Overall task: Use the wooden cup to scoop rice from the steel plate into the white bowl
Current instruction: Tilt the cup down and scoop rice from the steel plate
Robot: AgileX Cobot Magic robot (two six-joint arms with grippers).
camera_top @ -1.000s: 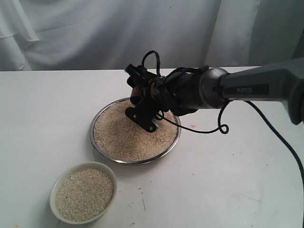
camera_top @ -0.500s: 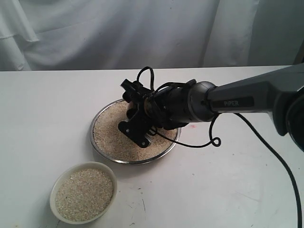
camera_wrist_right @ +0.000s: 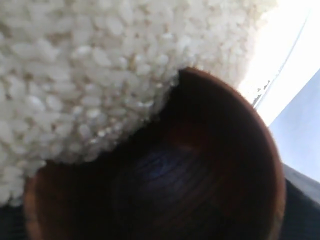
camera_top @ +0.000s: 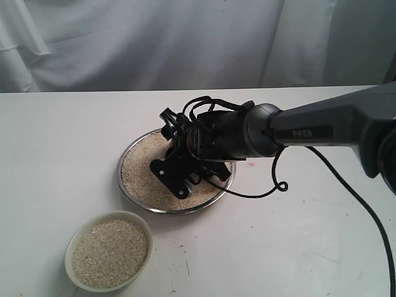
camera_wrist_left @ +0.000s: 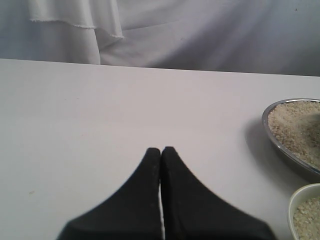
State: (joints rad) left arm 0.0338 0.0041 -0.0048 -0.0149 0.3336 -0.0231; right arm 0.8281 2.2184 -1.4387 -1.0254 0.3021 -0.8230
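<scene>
Right pincer (camera_top: 176, 179) grips reddish-brown wooden cup (camera_wrist_right: 210, 165), mouth in pale rice grains (camera_top: 142, 176) on round steel plate (camera_top: 176, 211); cream-white bowl (camera_top: 69, 255) at seven o'clock.

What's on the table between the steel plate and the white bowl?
Nothing: only bare table separates plate and bowl, seen in the exterior view.

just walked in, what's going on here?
The right gripper holds the wooden cup tipped into the rice on the steel plate, its mouth pressed against the heap, with little inside yet. The white bowl beside the plate holds rice. The left gripper hangs over the table, jaws shut.
</scene>
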